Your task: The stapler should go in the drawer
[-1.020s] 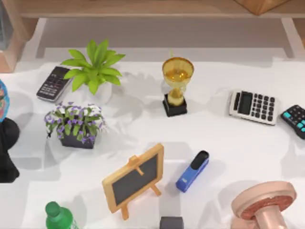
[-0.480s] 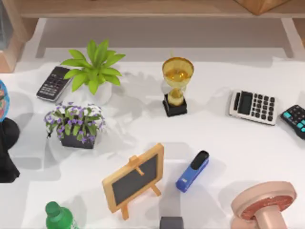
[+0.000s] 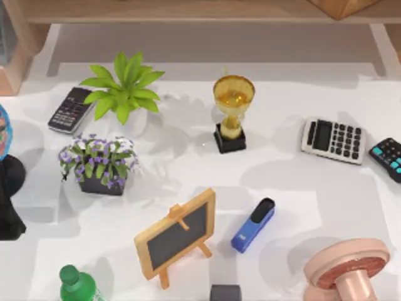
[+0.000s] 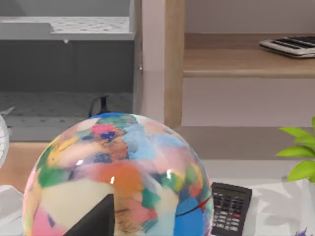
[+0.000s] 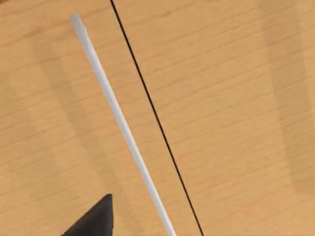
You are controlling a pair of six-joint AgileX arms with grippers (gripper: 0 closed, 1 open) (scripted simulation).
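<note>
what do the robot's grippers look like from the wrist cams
The left gripper appears in the left wrist view as a matte black, sharp-angled wedge in front of the globe. The right gripper appears in the right wrist view as a similar plain black wedge over a wood-grain panel. No cables or markings are visible on either piece.

A dark fingertip of the right gripper [image 5: 91, 219] hangs close before a wooden panel [image 5: 221, 98] beside its silver bar handle [image 5: 118, 123], while the left gripper's dark fingertip [image 4: 96, 219] sits just before a globe [image 4: 123, 172].
</note>
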